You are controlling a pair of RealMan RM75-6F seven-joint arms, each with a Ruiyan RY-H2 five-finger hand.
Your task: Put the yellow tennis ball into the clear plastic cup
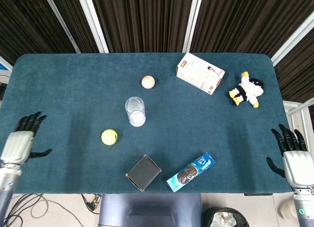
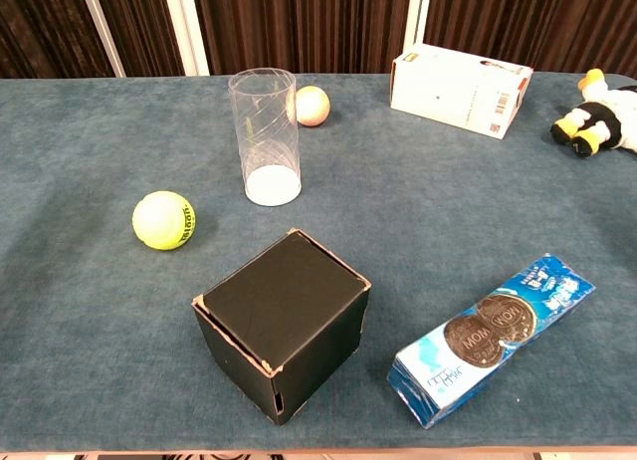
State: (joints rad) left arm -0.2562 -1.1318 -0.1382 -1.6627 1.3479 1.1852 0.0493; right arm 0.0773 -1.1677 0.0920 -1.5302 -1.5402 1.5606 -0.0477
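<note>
Both hands' fingers spread wide, holding nothing; yellow tennis ball (image 2: 164, 220) reads "Wilson".

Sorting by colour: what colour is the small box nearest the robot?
Black box, with worn pale edges; clearest in the chest view.

Bright, even light; sharp focus.

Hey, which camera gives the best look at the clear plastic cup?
The chest view: the clear plastic cup stands upright there in side profile, showing its full height, open rim and white base. The head view looks nearly straight down into it, showing mostly the round rim and bottom.
</note>
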